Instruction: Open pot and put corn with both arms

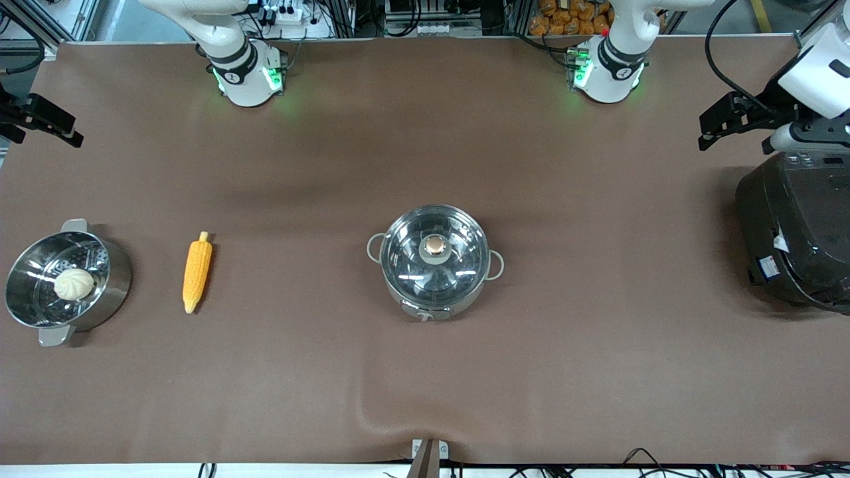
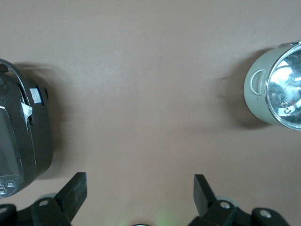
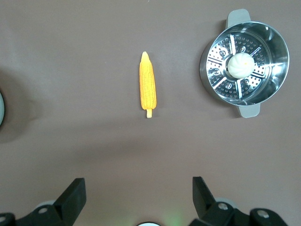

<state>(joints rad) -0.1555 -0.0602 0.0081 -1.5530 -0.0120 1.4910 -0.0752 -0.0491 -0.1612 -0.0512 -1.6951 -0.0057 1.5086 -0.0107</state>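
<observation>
The pot (image 1: 435, 262) sits near the middle of the brown surface (image 1: 425, 372), its glass lid (image 1: 435, 255) in place with the copper knob (image 1: 435, 245) at the centre. A thin loop handle sticks out at each side. The corn (image 1: 196, 272) lies flat on the surface, well apart from the pot, toward the right arm's end, with its pale stub pointing toward the robots' bases and its tapered tip toward the front camera. Just beside it, farther toward the same end, stands a steamer (image 1: 66, 282) with flat tab handles and a perforated insert carrying a pale bun (image 1: 73, 284). A big black cooker (image 1: 797, 239) stands at the left arm's end.

The left claw (image 1: 727, 123) hangs above the surface close to the cooker; the left wrist view shows its fingers (image 2: 75, 190) spread wide with nothing between them, bare surface below. The right claw (image 1: 40, 119) hangs over the surface's edge at the right arm's end; in the right wrist view (image 3: 136, 197) it too is spread wide and empty, looking down on the corn (image 3: 147, 85) and the steamer (image 3: 244, 63).
</observation>
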